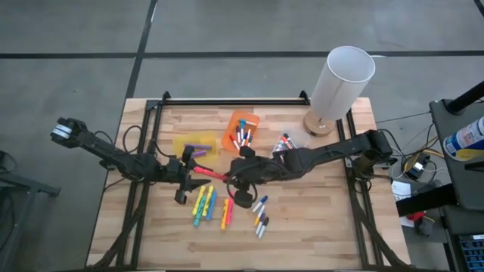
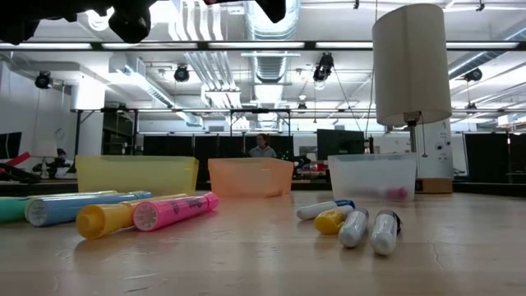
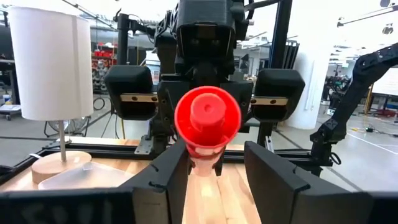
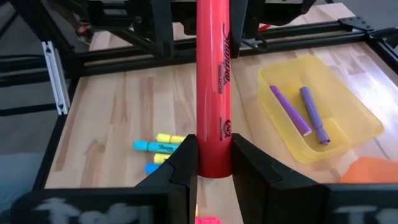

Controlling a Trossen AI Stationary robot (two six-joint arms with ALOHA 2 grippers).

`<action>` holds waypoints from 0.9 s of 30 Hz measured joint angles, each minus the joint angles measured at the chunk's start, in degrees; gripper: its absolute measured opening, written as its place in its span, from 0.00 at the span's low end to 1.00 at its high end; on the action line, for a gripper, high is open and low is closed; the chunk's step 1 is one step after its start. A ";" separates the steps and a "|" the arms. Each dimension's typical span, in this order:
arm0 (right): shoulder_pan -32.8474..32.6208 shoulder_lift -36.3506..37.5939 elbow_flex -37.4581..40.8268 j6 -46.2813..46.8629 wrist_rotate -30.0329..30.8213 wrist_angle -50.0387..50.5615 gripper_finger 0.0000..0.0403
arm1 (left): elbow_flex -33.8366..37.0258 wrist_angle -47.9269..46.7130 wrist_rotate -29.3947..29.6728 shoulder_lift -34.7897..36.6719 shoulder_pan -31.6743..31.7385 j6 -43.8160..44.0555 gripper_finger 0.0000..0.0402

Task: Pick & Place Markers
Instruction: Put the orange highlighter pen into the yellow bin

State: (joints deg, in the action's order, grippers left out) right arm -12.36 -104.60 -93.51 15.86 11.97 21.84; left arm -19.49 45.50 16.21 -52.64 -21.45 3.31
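You've got the red marker up off the wooden table, spanning between the left gripper and the right gripper. Behind it sit the yellow plastic bin with two purple markers in it, then the orange bin to its right, and what looks like a clear bin beyond. The white lamp stands back right. Loose markers lie nearer, below the grippers.

Lamp just inside the low view's top. Red marker cut by the right wrist view's top edge. Person behind bins too small to make out.
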 joint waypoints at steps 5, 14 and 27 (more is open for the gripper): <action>0.00 -0.25 0.13 -0.02 -0.04 -0.44 0.17 | 0.00 0.14 0.22 -0.04 0.00 1.21 0.27; -0.06 -0.25 0.33 0.06 -0.08 -0.96 0.21 | 0.00 0.39 0.39 -0.04 0.00 1.27 0.12; -0.04 -0.23 0.63 4.45 0.28 13.10 0.55 | 0.00 -4.52 9.01 0.99 -0.04 0.51 0.14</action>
State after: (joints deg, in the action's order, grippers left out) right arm -12.40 -104.84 -92.88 20.31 12.25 34.93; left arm -19.49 40.97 25.21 -51.65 -21.49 3.82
